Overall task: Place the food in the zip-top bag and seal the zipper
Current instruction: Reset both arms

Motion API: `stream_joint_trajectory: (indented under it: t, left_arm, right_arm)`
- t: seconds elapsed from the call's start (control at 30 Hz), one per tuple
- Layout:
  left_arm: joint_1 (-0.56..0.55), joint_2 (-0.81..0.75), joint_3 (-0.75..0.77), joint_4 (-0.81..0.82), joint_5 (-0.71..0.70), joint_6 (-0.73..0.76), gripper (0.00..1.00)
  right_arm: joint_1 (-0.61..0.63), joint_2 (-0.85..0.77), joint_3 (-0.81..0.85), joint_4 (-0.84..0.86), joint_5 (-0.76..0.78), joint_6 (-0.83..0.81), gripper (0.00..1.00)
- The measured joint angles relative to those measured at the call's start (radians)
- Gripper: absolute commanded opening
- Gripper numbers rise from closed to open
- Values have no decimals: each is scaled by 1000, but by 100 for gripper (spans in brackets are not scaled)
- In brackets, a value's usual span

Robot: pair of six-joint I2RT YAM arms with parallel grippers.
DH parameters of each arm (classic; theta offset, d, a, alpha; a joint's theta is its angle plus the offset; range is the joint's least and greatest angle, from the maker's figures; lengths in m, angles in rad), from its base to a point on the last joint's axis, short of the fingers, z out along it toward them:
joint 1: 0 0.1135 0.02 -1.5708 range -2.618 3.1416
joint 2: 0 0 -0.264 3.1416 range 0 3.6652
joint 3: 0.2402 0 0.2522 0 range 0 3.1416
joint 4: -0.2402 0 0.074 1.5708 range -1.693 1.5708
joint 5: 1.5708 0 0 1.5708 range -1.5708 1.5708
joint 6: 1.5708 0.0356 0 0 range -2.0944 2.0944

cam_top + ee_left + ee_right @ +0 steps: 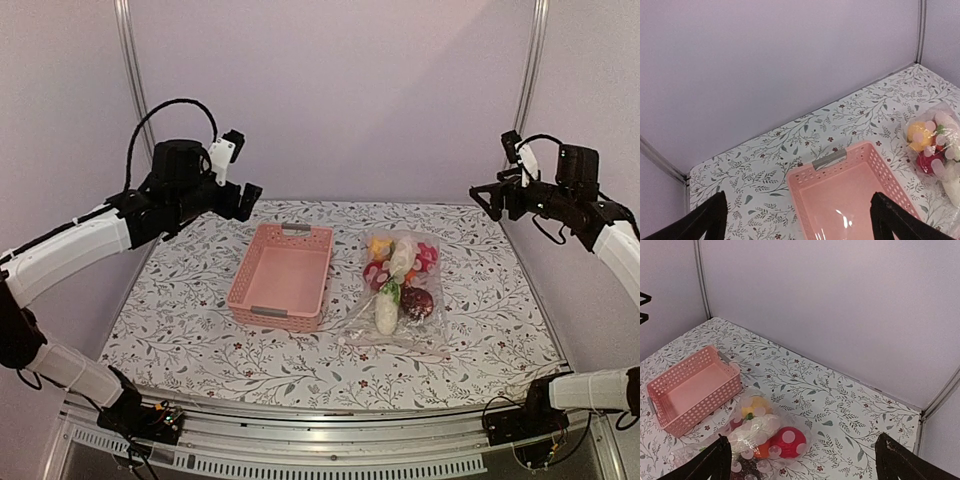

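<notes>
The zip-top bag lies flat on the table to the right of the pink basket, with the food inside it: a yellow lemon, a red piece, a white radish and a dark maroon piece. The zipper is a faint strip along the bag's near edge; whether it is sealed I cannot tell. My left gripper hangs high over the table's back left, open and empty. Raised at the back right, my right gripper is also open and empty, to the right of the bag.
An empty pink lattice basket with grey handles stands at the table's middle left; its rim shows between the left fingers and its wall at the left of the right wrist view. Walls and frame posts close the back and sides.
</notes>
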Motion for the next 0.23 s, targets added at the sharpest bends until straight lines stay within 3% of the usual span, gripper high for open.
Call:
stream_joint_trajectory:
  t: [0.23]
  left_arm:
    - [64, -94, -18, 54, -144, -102, 100]
  right_arm:
    - [-1, -41, 20, 136, 190, 161, 99]
